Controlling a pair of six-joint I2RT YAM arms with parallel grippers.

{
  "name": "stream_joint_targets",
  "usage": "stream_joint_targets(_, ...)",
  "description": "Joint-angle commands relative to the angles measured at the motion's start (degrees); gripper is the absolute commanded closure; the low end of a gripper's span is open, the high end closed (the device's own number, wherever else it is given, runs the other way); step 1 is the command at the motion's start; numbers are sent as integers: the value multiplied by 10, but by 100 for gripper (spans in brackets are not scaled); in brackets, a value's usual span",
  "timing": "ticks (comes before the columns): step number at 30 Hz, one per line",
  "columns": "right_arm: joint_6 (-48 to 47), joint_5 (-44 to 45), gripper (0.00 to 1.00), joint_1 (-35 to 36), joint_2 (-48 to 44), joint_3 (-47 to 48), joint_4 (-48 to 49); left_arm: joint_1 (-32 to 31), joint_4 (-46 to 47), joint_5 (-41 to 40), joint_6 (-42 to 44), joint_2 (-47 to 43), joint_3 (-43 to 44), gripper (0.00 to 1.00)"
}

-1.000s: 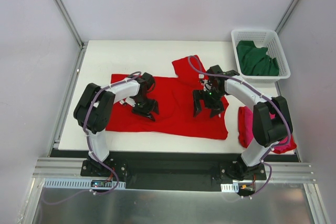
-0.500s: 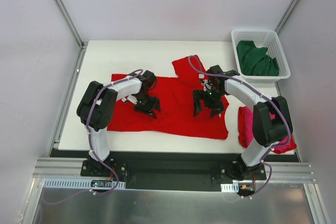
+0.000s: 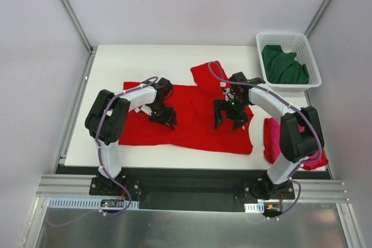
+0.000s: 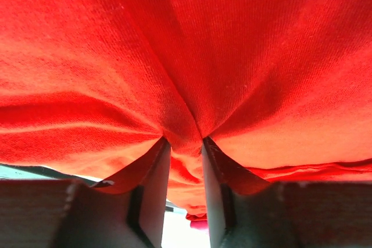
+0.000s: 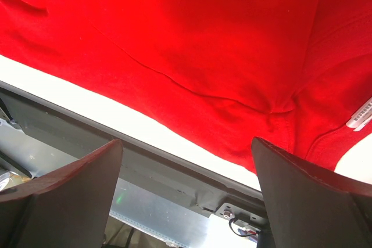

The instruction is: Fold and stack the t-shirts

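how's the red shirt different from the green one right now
The red t-shirt lies spread out on the table; the green t-shirt sits bunched in the white basket. The left gripper pinches a fold of the red t-shirt; no gripper touches the green t-shirt. Both are plain and not yet folded.

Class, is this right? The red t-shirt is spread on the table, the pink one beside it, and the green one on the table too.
No: the top external view shows the green t-shirt in the white basket, not on the table. The rest holds.
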Motion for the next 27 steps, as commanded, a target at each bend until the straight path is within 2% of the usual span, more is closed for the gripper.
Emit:
stream_joint_targets(1,-8,-7,4,-3,-6,8,-12,7,-13,2,5,7,0,74)
stream_joint_targets(7,-8,-7,4,-4,-2,10,-14,8,-14,8,12,7,6,75)
stream_joint_targets(27,-8,-10,4,-4,14,21,-16,17,-14,16,16,-28,-7,70)
